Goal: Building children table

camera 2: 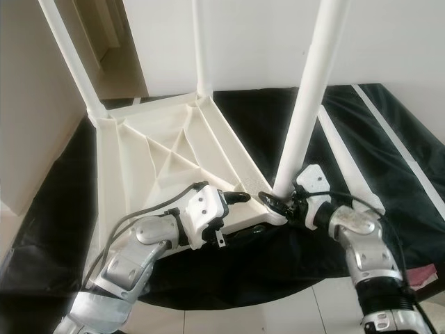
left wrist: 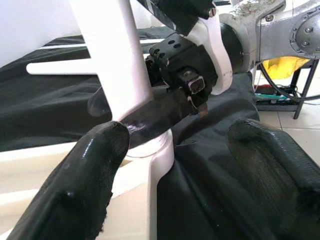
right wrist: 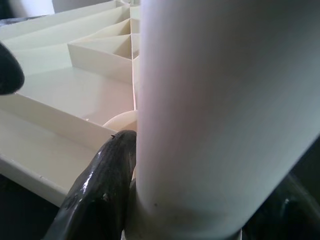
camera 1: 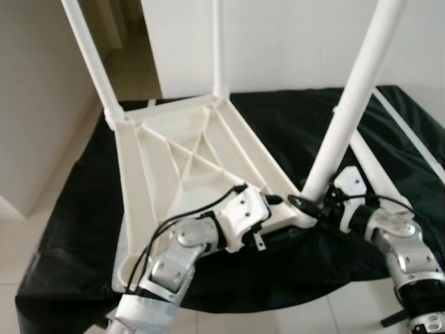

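Observation:
A white children's table top (camera 1: 181, 160) lies upside down on a black cloth (camera 1: 83, 209), its ribbed underside facing up. Legs stand in the far left corner (camera 1: 90, 49), the far corner (camera 1: 217, 49) and the near right corner (camera 1: 351, 97). My right gripper (camera 1: 309, 204) is shut on the foot of the near right leg (right wrist: 215, 100), just above its socket. One black finger (right wrist: 100, 190) presses against that leg. My left gripper (camera 1: 272, 207) is open at the table's near rim beside that same corner, its fingers (left wrist: 75, 190) spread wide.
A loose white leg (camera 1: 375, 163) and a white strip (camera 1: 410, 136) lie on the cloth to the right. Pale tiled floor (camera 1: 42, 243) surrounds the cloth, with a white wall behind. A yellow thing on a black stand (left wrist: 290, 65) is beyond my right arm.

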Controlling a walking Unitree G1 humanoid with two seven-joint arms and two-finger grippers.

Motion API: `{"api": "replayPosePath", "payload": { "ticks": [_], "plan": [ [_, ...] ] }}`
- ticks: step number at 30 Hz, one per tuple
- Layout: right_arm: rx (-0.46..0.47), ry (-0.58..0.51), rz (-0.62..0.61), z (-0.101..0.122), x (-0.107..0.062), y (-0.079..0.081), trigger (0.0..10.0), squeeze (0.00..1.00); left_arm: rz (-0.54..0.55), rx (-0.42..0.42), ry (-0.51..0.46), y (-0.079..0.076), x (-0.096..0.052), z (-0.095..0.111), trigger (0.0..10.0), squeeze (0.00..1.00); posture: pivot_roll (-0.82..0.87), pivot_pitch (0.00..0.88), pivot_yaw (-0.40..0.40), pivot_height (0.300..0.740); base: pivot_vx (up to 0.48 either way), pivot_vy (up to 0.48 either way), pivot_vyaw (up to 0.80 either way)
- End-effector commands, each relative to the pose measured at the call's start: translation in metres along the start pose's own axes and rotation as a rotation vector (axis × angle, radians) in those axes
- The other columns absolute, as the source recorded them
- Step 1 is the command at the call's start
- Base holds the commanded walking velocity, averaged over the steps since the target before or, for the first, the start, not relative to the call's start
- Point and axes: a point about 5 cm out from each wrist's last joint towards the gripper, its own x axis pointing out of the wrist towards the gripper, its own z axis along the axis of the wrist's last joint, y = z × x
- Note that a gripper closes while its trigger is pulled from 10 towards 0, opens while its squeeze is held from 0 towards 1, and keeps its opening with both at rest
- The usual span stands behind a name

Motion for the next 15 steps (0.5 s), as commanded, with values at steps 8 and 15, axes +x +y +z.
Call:
{"api": "replayPosePath", "payload": {
  "ticks": [8,15],
  "plan": [
    [0.207,0.018,-0.41,-0.018,0.005,0.005,10.0,0.0,0.036,-0.019,-0.003,0.001,0.0,0.0,10.0,0.0,-0.07,0.033,0.028,0.74,0.0,0.0,0.0],
    [0.264,0.07,-0.631,-0.022,0.009,0.022,10.0,0.0,0.034,-0.018,0.0,0.001,-0.001,-0.001,10.0,0.0,-0.07,0.034,0.028,0.74,0.0,0.0,0.0]
  ]
}}
